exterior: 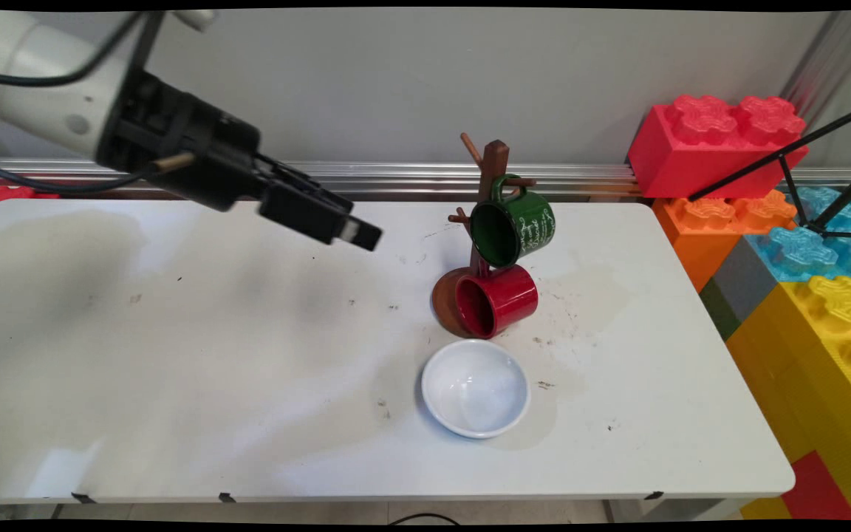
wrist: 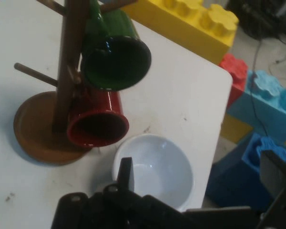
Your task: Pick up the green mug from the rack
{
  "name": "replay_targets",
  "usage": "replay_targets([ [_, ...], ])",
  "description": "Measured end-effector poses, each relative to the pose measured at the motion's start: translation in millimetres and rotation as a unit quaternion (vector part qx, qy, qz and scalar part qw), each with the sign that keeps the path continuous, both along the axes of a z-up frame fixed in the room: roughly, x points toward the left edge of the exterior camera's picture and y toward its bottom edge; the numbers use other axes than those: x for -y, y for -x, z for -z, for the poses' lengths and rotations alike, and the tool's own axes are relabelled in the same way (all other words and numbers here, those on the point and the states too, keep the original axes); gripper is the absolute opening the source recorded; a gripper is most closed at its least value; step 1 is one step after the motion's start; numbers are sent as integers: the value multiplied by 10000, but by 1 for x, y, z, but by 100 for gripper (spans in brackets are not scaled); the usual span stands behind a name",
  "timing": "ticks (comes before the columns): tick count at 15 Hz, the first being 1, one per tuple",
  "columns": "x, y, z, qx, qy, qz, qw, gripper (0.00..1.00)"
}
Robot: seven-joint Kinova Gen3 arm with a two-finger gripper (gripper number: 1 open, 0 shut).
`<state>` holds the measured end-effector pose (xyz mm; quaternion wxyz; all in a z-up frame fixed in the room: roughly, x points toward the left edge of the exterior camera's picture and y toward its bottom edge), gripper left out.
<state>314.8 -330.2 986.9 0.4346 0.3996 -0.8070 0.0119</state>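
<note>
Black and boxy, the claw (exterior: 357,233) hangs in the air above the table (exterior: 174,355), tilted down toward the mug stand and holding nothing. In the hand view its two fingers stand wide apart, one near the bowl and the other at the picture's right edge.

Nearest the front edge sits a round white bowl (exterior: 476,388), glossy and smooth inside, with nothing in it. Just behind it stands a brown wooden mug tree (exterior: 493,159): a round flat base, an upright post, and short pegs sticking out at angles. A shiny red mug (exterior: 498,299) hangs low on it, mouth turned toward the near left, close above the base. A dark green mug (exterior: 514,225) with white lettering on its side hangs higher by its handle, also mouth outward.

The tabletop is matte white, scuffed and speckled with dark marks. Beyond its right end rise big plastic building blocks (exterior: 787,244) with knobbed tops, in red, orange, blue and yellow.
</note>
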Motion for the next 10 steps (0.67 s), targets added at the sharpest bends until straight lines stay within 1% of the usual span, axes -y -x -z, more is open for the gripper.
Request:
replay_targets([
  [4, 6, 28, 4, 26, -36, -284, 9996, 100],
  [7, 10, 54, 12, 134, -88, -453, 9988, 100],
  [10, 13, 69, 18, 266, -154, -574, 9979, 100],
])
